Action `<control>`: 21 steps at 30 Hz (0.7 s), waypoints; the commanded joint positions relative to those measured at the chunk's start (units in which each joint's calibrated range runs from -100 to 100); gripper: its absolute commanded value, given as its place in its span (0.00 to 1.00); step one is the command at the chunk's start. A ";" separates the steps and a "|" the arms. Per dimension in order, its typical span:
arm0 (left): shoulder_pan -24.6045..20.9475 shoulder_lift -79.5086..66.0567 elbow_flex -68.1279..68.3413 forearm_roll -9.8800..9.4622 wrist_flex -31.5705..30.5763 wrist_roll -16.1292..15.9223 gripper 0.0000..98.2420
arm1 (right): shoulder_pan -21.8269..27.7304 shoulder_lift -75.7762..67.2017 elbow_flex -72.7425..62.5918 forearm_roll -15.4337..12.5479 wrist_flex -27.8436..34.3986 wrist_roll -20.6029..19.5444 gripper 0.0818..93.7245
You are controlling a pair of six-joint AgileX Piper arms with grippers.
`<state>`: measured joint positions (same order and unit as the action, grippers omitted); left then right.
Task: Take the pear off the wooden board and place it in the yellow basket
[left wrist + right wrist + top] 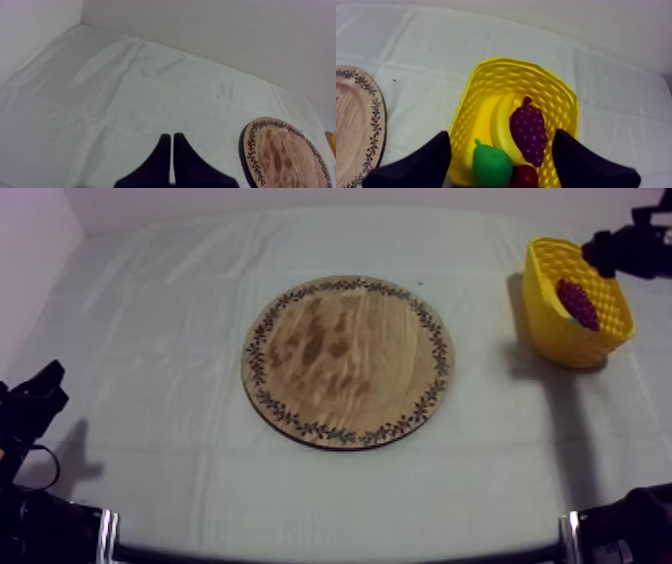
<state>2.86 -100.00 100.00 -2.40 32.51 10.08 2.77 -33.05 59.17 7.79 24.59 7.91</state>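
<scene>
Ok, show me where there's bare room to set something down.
The wooden board is wholly bare. So is the cloth left of it, and the strip between it and the yellow basket. The basket is crowded: banana, grapes, pear, small red fruit, right gripper open above.

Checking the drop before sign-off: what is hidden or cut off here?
Top view: right arm covers the yellow basket's one corner.
Right wrist view: small red fruit and pear cut by the edge; grapes overlap the banana.
Left wrist view: wooden board cut by the edge.
</scene>
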 commanded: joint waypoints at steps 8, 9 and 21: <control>0.00 0.00 0.00 -0.02 -0.01 0.01 0.00 | 0.12 -33.95 27.98 -23.11 -5.87 22.49 0.57; 0.00 0.00 0.00 -0.02 -0.01 0.01 0.00 | 0.28 -36.44 29.77 -23.81 -5.63 23.57 0.56; 0.00 0.00 0.00 -0.02 -0.01 0.01 0.00 | -0.08 -57.52 40.17 -12.68 5.62 14.15 0.10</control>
<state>2.86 -100.00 100.00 -2.40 32.51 10.08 2.89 -85.92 99.36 -12.51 26.63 33.66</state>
